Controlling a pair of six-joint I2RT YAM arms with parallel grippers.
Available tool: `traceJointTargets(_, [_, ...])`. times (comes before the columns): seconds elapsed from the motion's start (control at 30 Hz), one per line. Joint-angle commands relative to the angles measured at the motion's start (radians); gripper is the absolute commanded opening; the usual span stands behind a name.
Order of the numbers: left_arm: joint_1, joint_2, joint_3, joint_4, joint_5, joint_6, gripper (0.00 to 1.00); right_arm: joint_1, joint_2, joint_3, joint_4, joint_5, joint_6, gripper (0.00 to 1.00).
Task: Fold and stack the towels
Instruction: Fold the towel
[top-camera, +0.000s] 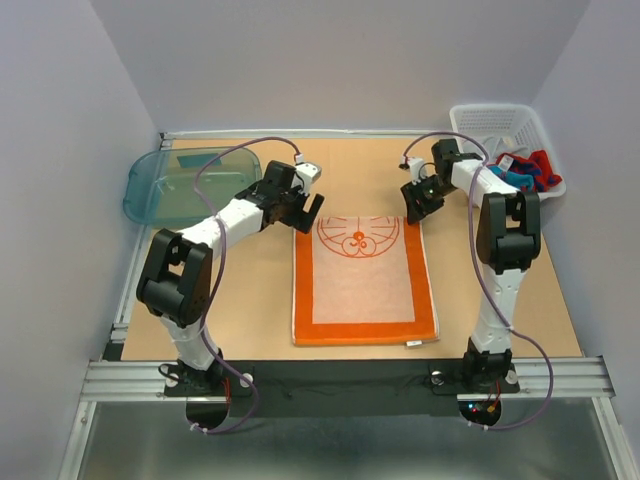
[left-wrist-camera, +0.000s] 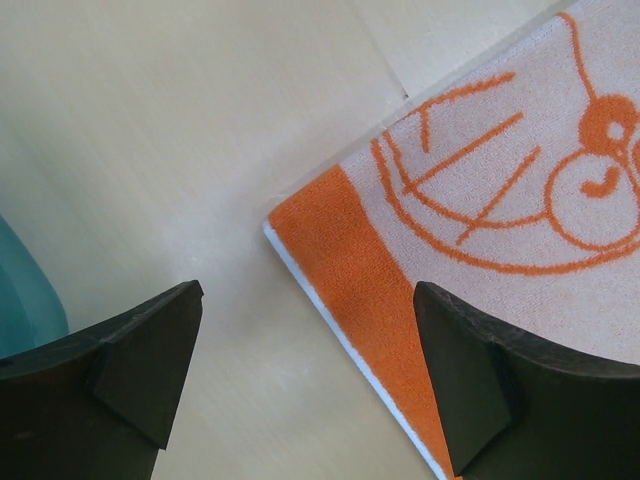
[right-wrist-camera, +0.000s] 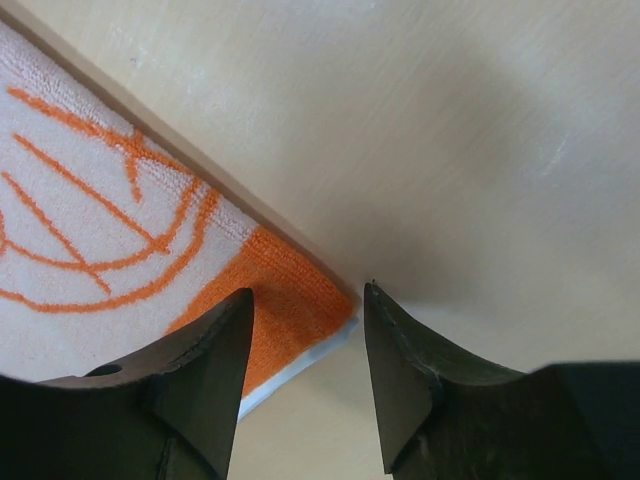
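Observation:
An orange towel (top-camera: 363, 280) with a pale centre and an orange line drawing lies flat in the middle of the table. My left gripper (top-camera: 306, 212) is open over its far left corner (left-wrist-camera: 310, 225), one finger over the bare table and the other over the orange border. My right gripper (top-camera: 417, 203) is open over the far right corner (right-wrist-camera: 300, 290), its fingers straddling that corner just above it. Red and blue towels (top-camera: 528, 170) lie bunched in the white mesh basket (top-camera: 490, 125) at the far right.
A translucent teal tray (top-camera: 185, 185) stands at the far left; its edge shows in the left wrist view (left-wrist-camera: 25, 295). White walls close in the table on three sides. A metal rail runs along the near edge.

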Motion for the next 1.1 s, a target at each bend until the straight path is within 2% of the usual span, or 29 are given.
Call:
traceJointTargets(0.0, [0.004,0.019,0.054,0.016,0.056,0.061,0.99,-0.006,0.012,0.044,-0.054,-0.038,-0.047,0.53])
traceJointTargets(0.27, [0.004,0.05,0.068,0.03,0.127,0.116,0.99,-0.004,0.061,0.04,-0.052,0.006,-0.062,0.5])
traceJointTargets(0.43, [0.007,0.103,0.109,0.039,0.134,0.157,0.99,-0.004,0.096,0.054,-0.054,0.02,-0.061,0.42])
traceJointTargets(0.53, [0.012,0.153,0.151,0.016,0.139,0.188,0.98,-0.004,0.102,0.043,-0.055,0.029,-0.064,0.31])
traceJointTargets(0.57, [0.015,0.175,0.16,0.006,0.14,0.194,0.98,-0.004,0.102,0.041,-0.055,0.031,-0.064,0.24])
traceJointTargets(0.7, [0.02,0.228,0.208,-0.039,0.134,0.228,0.95,-0.004,0.106,0.037,-0.055,0.032,-0.062,0.06])
traceJointTargets(0.93, [0.033,0.288,0.265,-0.062,0.153,0.24,0.83,-0.002,0.102,0.031,-0.057,0.029,-0.061,0.05])
traceJointTargets(0.97, [0.036,0.295,0.283,-0.068,0.16,0.239,0.78,-0.002,0.102,0.031,-0.056,0.032,-0.061,0.05])
traceJointTargets(1.07, [0.052,0.315,0.3,-0.08,0.203,0.231,0.72,-0.002,0.107,0.031,-0.054,0.054,-0.058,0.05])
